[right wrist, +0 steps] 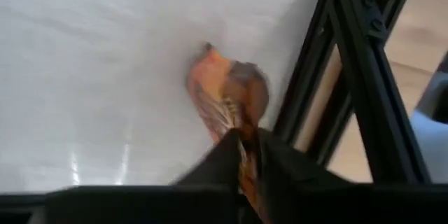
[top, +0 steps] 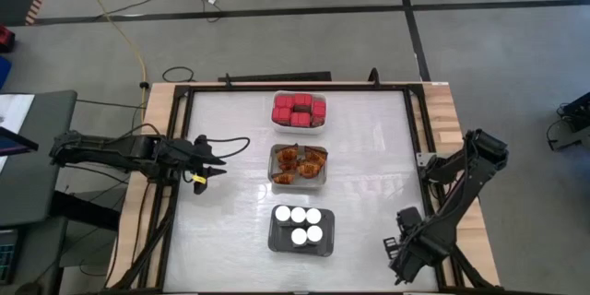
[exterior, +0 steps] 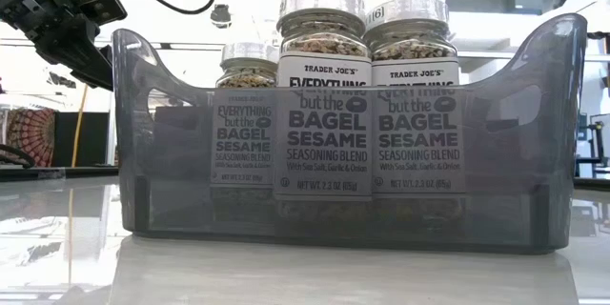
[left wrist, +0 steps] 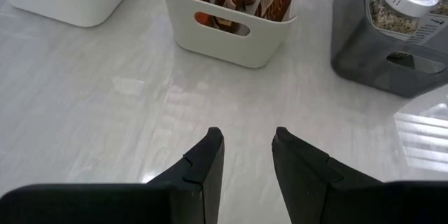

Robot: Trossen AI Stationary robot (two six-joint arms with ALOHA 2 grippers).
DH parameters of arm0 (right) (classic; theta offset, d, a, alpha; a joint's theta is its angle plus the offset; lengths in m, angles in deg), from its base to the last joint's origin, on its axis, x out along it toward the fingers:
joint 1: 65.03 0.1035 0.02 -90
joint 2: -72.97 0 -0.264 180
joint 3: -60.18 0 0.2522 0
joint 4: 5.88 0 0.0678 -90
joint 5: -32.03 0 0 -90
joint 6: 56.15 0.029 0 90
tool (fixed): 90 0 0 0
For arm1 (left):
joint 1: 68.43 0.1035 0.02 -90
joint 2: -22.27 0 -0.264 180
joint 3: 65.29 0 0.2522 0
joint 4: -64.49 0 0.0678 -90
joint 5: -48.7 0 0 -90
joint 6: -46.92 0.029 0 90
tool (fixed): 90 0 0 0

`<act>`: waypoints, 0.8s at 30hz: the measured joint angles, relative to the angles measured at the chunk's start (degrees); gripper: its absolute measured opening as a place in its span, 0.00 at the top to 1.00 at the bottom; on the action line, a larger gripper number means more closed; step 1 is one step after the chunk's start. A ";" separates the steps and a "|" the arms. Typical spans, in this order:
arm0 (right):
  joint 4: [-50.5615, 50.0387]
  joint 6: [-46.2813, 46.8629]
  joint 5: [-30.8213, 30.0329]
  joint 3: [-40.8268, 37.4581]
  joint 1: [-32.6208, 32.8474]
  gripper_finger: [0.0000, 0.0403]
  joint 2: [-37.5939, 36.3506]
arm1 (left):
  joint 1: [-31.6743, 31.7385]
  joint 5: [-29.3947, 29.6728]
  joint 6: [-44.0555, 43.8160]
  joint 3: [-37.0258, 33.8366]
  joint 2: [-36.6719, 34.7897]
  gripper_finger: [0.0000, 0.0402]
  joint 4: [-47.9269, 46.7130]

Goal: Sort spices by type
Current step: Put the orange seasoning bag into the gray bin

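The right gripper (right wrist: 246,140), at the table's near right corner, pinches an orange-brown crinkly packet (right wrist: 224,94); it should lift straight, clearing the black frame (right wrist: 329,63), toward the packets' white tray (top: 298,182)

Three trays stand in a column on the table (top: 369,147). The white tray (top: 277,124) at 12 o'clock holds about eight red boxes (top: 299,109). The middle tray (top: 272,177) holds a heap of orange-brown packets (top: 299,163), too tangled to count. The dark grey tray (top: 277,240) at 6 o'clock holds five white-lidded jars (top: 299,224). One more packet (right wrist: 227,98) sits pinched in the right hand (right wrist: 246,140).
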 joint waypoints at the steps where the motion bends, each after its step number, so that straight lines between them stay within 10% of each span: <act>1: 0.09 -0.95 0.52 0.00 0.07 0.80 0.00 | 0.00 0.00 0.01 0.00 -0.02 0.72 0.00; 4: 0.21 -3.12 2.32 0.00 0.22 0.96 0.00 | 0.00 0.00 -0.01 0.00 -0.02 0.72 0.00; 13: -3.86 -8.71 -7.01 3.74 -4.65 0.97 -1.33 | 0.00 0.00 0.00 0.00 0.00 0.72 -0.01; 24: -12.09 -44.70 -23.13 16.97 -22.52 0.97 -2.28 | 0.00 0.00 -0.30 0.00 -0.02 0.72 -0.02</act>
